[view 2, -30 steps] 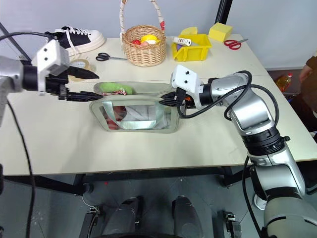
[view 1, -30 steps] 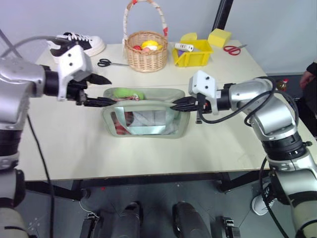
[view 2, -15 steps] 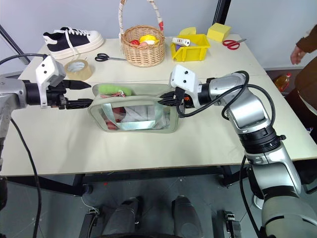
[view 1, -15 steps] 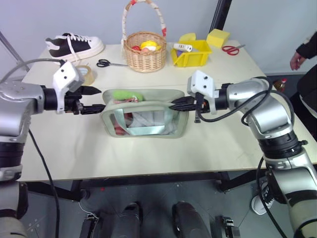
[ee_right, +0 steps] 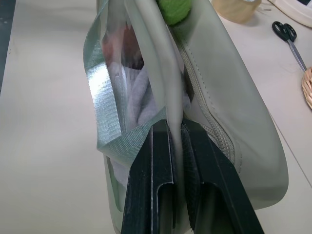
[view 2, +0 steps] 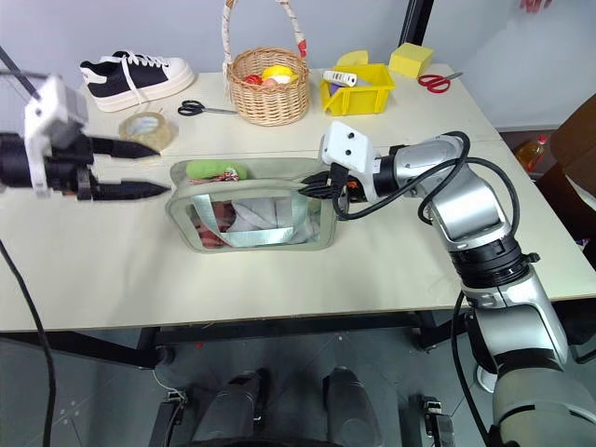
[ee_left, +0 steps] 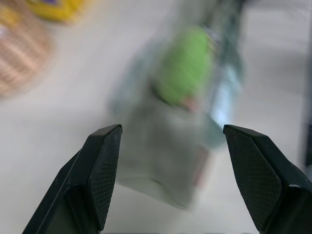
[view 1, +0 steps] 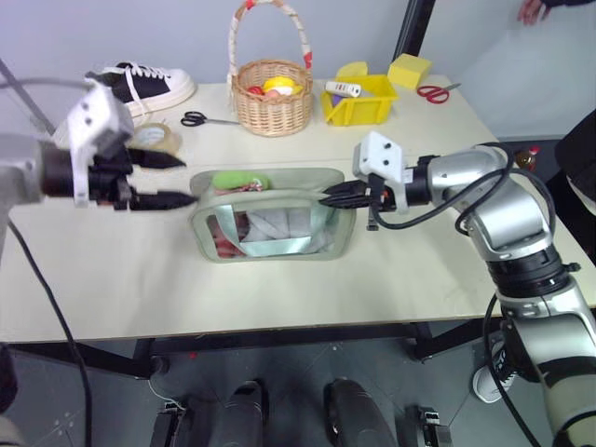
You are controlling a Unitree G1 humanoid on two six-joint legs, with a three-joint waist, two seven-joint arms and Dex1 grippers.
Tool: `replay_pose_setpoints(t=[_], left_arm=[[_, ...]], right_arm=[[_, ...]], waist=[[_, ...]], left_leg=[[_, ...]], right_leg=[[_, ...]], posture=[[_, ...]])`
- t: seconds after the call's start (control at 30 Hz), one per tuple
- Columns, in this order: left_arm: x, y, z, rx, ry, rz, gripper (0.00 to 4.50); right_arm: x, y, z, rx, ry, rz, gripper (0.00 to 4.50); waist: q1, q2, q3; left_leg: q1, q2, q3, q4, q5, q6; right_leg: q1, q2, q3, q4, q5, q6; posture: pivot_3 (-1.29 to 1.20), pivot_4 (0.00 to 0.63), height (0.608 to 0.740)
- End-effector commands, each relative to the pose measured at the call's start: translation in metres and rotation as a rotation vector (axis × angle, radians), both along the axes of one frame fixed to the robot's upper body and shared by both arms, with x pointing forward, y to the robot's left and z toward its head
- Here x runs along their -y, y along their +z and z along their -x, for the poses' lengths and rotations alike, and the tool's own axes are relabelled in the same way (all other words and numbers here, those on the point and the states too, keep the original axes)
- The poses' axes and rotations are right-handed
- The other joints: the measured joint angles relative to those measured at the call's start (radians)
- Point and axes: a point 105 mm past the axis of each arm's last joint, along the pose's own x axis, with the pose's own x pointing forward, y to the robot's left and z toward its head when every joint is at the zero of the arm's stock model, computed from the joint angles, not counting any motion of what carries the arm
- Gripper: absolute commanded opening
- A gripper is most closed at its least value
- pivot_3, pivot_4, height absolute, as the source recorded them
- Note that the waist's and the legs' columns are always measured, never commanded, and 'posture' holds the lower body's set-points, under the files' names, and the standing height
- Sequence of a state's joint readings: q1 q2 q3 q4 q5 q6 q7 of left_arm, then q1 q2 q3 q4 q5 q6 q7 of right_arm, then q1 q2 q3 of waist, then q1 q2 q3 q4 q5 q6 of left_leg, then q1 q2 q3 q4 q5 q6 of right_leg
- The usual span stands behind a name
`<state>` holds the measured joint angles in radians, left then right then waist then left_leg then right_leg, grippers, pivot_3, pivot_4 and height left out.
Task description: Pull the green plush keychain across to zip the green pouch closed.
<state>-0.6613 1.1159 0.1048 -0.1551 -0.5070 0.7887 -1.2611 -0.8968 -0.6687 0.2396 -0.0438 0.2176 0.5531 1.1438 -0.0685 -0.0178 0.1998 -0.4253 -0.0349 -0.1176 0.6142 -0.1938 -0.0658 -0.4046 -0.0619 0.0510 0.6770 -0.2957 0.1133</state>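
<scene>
The right gripper pinches the pouch rim at its end, anchoring it; the left gripper, fingers spread and empty, hovers just off the opposite end. The keychain lies on the pouch top just past the left fingertips; the zip looks unclosed; next, that gripper must reach in and close on the pouch's left end.

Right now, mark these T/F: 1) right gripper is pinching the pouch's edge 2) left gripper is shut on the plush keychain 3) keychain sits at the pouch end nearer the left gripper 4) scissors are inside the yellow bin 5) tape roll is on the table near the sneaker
1) True. The right gripper is shut on an edge of the green pouch.
2) False. The left gripper is open and apart from the green plush keychain, holding nothing.
3) True. The keychain lies at the pouch's end toward the left gripper.
4) False. The black scissors and red scissors both lie on the table, outside the yellow bin.
5) True. The tape roll lies near the sneaker.
</scene>
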Motion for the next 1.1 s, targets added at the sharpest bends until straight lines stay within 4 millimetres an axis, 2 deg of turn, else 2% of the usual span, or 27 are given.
replay_pose_setpoints(t=[0.03,0.1,0.2,0.23,0.3,0.47,0.73,0.77,0.83,0.93,0.97,1.0,1.03,1.1], left_arm=[[0.001,0.001,0.006,0.035,0.006,-0.033,3.54],[0.0,-0.01,0.003,0.035,0.024,-0.058,3.54],[-0.003,-0.021,-0.012,0.083,0.078,-0.077,3.54],[-0.003,-0.023,-0.016,0.096,0.085,-0.076,3.31],[-0.003,-0.029,-0.019,0.097,0.079,-0.072,2.72],[0.0,-0.028,-0.025,0.101,0.078,-0.039,0.14],[0.002,-0.024,-0.027,0.104,0.069,-0.037,0.05],[0.002,-0.024,-0.026,0.102,0.064,-0.045,0.0],[0.0,-0.026,-0.025,0.096,0.062,-0.054,0.0],[-0.002,-0.029,-0.025,0.092,0.064,-0.065,0.0],[-0.002,-0.03,-0.025,0.095,0.064,-0.072,0.0],[-0.002,-0.031,-0.025,0.095,0.063,-0.072,0.0],[-0.001,-0.031,-0.025,0.097,0.061,-0.071,0.0],[0.0,-0.029,-0.026,0.104,0.062,-0.06,0.0]], right_arm=[[-0.001,0.009,0.001,0.033,0.005,-0.005,0.0],[-0.002,0.009,0.001,0.031,0.007,-0.005,0.0],[-0.003,0.009,0.0,0.029,0.008,-0.006,0.0],[-0.003,0.009,0.0,0.029,0.008,-0.007,0.0],[-0.003,0.009,-0.001,0.029,0.009,-0.007,0.0],[-0.003,0.01,-0.001,0.031,0.006,-0.009,0.0],[0.0,0.014,0.006,-0.002,0.018,-0.022,0.0],[0.0,0.014,0.008,-0.015,0.028,-0.021,0.77],[0.005,0.018,0.008,-0.008,0.028,-0.004,1.63],[0.011,0.029,0.002,0.035,0.002,0.009,3.22],[0.012,0.035,-0.001,0.045,-0.003,0.0,3.63],[0.012,0.046,-0.003,0.043,-0.006,-0.022,4.24],[0.01,0.056,-0.002,0.043,0.011,-0.043,4.44],[-0.003,0.082,-0.002,0.058,0.048,-0.132,4.44]], waist=[[0.0,0.0,0.0],[0.001,0.0,0.0],[0.002,0.0,0.0],[0.002,0.0,0.0],[0.003,0.0,0.0],[0.001,0.0,0.0],[0.002,0.0,0.0],[0.002,0.0,0.0],[0.002,0.0,0.0],[0.002,0.0,0.0],[0.002,0.0,0.0],[0.001,0.0,0.0],[0.0,0.001,0.001],[-0.003,0.001,0.001]], left_leg=[[0.0,0.0,0.0,0.0,0.0,0.0],[0.0,0.0,0.0,0.0,0.0,0.0],[0.0,0.0,0.0,0.0,0.0,0.0],[0.0,0.0,0.0,0.0,0.0,0.0],[0.0,0.0,0.0,0.0,0.0,0.0],[0.0,0.0,0.0,0.0,0.0,0.0],[0.0,0.0,0.0,0.0,0.0,0.0],[0.0,0.0,0.0,0.0,0.0,0.0],[0.0,0.0,0.0,0.0,0.0,0.0],[0.0,0.0,0.0,0.0,0.0,0.0],[0.0,0.0,0.0,0.0,0.0,0.0],[0.0,0.0,0.0,0.0,0.0,0.0],[0.0,0.0,0.0,0.0,0.0,0.0],[0.0,0.0,0.0,0.0,0.0,0.0]], right_leg=[[0.0,0.0,0.0,0.0,0.0,0.0],[0.0,0.0,0.0,0.001,0.0,0.0],[0.0,0.0,0.0,0.001,0.0,0.0],[0.0,0.0,0.0,0.001,0.0,0.0],[0.0,0.0,0.0,0.001,0.0,0.0],[-0.001,0.0,0.0,0.001,0.0,0.0],[0.0,0.0,0.0,0.001,0.0,0.0],[-0.001,0.0,0.0,0.001,0.0,0.0],[-0.001,0.0,0.0,0.001,0.0,0.0],[-0.001,0.0,0.0,0.001,0.0,0.0],[-0.001,0.0,0.0,0.001,0.0,0.0],[-0.001,0.0,0.0,0.001,0.0,0.0],[-0.001,0.0,0.0,0.001,0.0,0.0],[-0.001,0.0,0.0,0.001,0.0,0.0]], posture=[[0.0,0.15,0.74],[0.0,0.15,0.74],[0.0,0.15,0.74],[0.0,0.15,0.74],[0.0,0.15,0.74],[0.0,0.15,0.74],[0.0,0.15,0.74],[0.0,0.15,0.74],[0.0,0.15,0.74],[0.0,0.15,0.74],[0.0,0.15,0.74],[0.0,0.15,0.74],[0.0,0.15,0.74],[0.0,0.15,0.74]])
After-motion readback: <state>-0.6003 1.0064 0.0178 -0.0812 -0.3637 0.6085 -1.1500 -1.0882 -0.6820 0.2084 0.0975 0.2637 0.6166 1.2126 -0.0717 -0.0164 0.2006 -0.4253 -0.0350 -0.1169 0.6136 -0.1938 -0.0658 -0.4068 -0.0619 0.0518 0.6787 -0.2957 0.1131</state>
